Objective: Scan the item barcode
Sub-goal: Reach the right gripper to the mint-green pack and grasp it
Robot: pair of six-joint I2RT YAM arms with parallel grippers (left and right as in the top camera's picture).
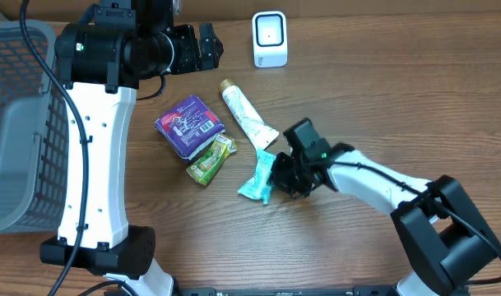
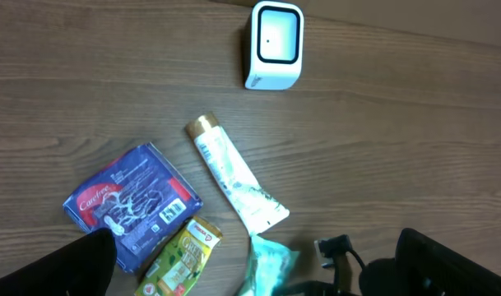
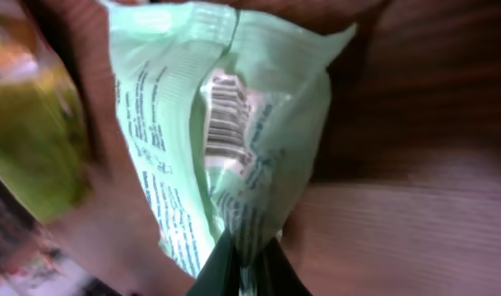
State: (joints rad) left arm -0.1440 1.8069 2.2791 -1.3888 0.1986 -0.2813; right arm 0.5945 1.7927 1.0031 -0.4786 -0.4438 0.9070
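— At upper left, right of the basket (image 1: 11,123), the left gripper (image 1: 211,48) is held spread wide and empty

— And the item?

— Right of the purple packet (image 1: 190,123), green sachet (image 1: 211,159) and tube (image 1: 246,115), the mint pouch (image 1: 260,177) is pinched by the clenched right gripper (image 1: 285,177) at one edge, so its barcode (image 3: 227,123) is left exposed. The scanner (image 1: 270,39) is set well apart, with the tube judged the nearest obstacle

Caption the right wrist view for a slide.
Right gripper pinches the mint-green packet by its edge, barcode in plain view.
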